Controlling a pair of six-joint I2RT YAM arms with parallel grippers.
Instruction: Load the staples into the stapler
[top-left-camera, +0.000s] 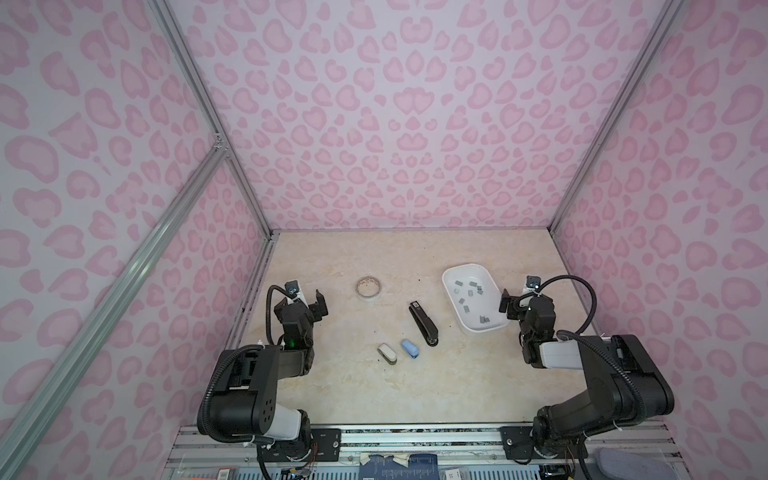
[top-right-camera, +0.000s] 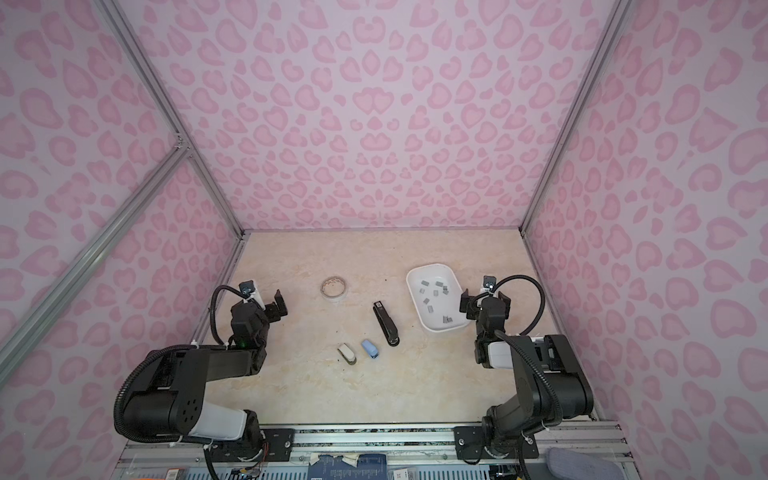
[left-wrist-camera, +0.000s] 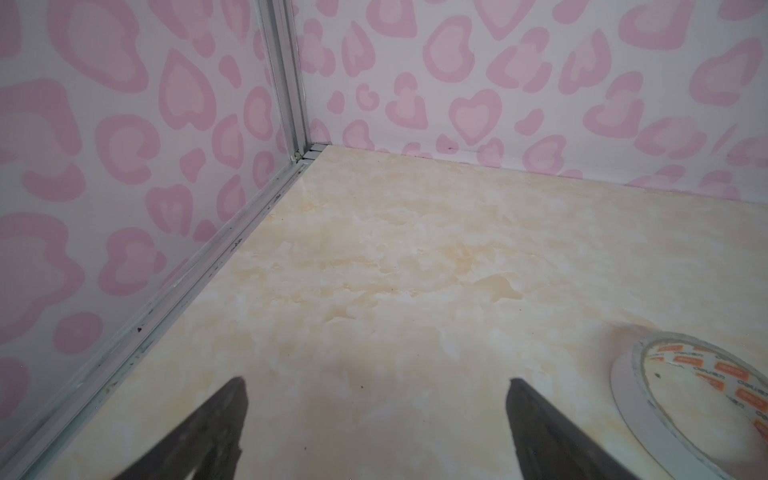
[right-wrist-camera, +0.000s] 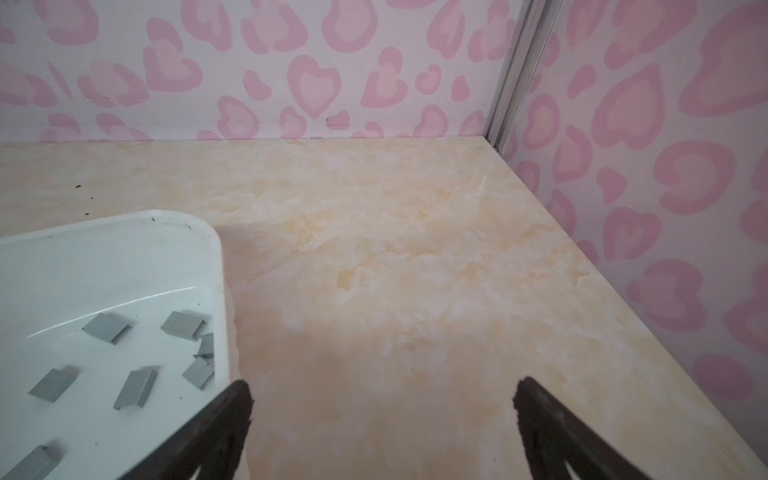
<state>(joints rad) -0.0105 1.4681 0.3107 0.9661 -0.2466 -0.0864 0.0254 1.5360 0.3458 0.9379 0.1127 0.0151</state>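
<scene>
Several small grey staples (top-left-camera: 471, 293) (top-right-camera: 436, 293) (right-wrist-camera: 183, 325) lie loose in a white tray (top-left-camera: 461, 266) (top-right-camera: 428, 266) (right-wrist-camera: 220, 266) at the right. A long black stapler (top-left-camera: 423, 323) (top-right-camera: 386, 323) lies shut at mid-table. Nearer the front are a small blue stapler (top-left-camera: 409, 348) (top-right-camera: 370, 348) and a small white one (top-left-camera: 387, 353) (top-right-camera: 347, 353). My right gripper (top-left-camera: 519, 297) (top-right-camera: 484, 297) (right-wrist-camera: 384, 380) hovers open and empty at the tray's right edge. My left gripper (top-left-camera: 311, 299) (top-right-camera: 270, 300) (left-wrist-camera: 376, 380) is open and empty over bare table at the left, far from the staplers.
A roll of tape (top-left-camera: 368, 287) (top-right-camera: 333, 287) (left-wrist-camera: 623, 382) lies flat behind the staplers, to the right of my left gripper. Pink patterned walls with metal frame rails close in the table on the left, back and right.
</scene>
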